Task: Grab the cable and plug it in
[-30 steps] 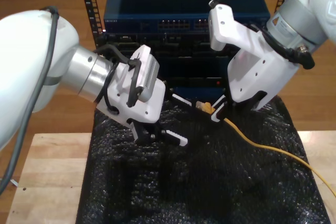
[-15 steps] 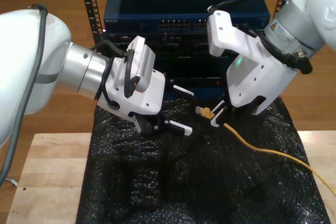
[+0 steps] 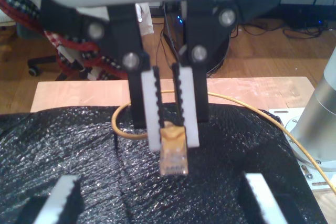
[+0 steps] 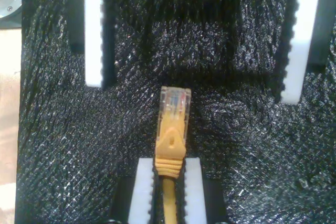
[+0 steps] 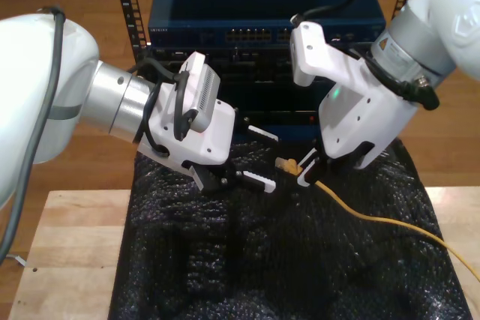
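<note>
Because the cable (image 5: pixel 360 213) has to go into a socket tip first, my second end effector (image 5: pixel 307 168) is clamped on the ribbed orange boot just behind the plug (image 4: pixel 174 100). That leaves the small clear connector sticking out free beyond the toothed white pads. In the exterior view this arm reaches in from two o'clock, and the thin yellow-orange cord trails away from its grip toward four o'clock, lying slack across the mat (image 5: pixel 225 260). My first end effector (image 5: pixel 264 158) comes in from nine o'clock and faces the plug nose-on with its fingers spread wide and nothing between them. I judge this a ready stance for taking or steadying the connector during a handover. The black mat is crinkled, glossy and bubbly, soft padding laid over a pale wooden tabletop (image 5: pixel 67 260). The plug is a squarish, see-through block with fine contacts at its end, and the boot behind it is ribbed moulded rubber. At twelve o'clock in the exterior view stands a dark blue switch (image 5: pixel 262 16) with a row of sockets (image 5: pixel 247 35), well apart from the plug, so plugging in is not yet done.
</note>
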You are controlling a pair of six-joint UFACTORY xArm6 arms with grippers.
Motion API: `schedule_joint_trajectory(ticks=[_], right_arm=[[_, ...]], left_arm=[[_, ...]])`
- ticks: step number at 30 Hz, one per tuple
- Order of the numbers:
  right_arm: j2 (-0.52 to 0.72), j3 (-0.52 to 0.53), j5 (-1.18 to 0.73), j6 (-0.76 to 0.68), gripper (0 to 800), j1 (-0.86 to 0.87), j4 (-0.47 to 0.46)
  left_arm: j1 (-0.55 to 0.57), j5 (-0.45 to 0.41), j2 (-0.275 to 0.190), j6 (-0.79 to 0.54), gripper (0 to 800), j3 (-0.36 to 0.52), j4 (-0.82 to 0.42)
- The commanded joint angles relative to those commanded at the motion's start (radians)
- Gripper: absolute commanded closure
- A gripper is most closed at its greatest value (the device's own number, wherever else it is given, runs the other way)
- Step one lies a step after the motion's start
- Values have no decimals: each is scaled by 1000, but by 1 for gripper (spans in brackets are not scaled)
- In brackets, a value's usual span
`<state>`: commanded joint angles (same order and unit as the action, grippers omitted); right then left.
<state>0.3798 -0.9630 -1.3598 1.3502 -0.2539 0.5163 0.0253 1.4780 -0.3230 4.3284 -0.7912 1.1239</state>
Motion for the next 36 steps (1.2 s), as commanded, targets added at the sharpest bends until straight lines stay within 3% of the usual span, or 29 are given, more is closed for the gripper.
schedule_joint_trajectory(ticks=[10, 18, 30, 36], right_arm=[[-17, 2, 2, 0, 780, -15, 0], [-17, 2, 11, 0, 780, -15, 0], [-14, 3, 14, 0, 780, -15, 0], [-12, 5, 18, 0, 780, -15, 0]], left_arm=[[0, 15, 0, 0, 184, 0, 2], [0, 15, 0, -2, 254, 5, 0], [-3, 35, 0, -2, 436, 6, 2], [-3, 35, 0, 0, 482, 6, 2]])
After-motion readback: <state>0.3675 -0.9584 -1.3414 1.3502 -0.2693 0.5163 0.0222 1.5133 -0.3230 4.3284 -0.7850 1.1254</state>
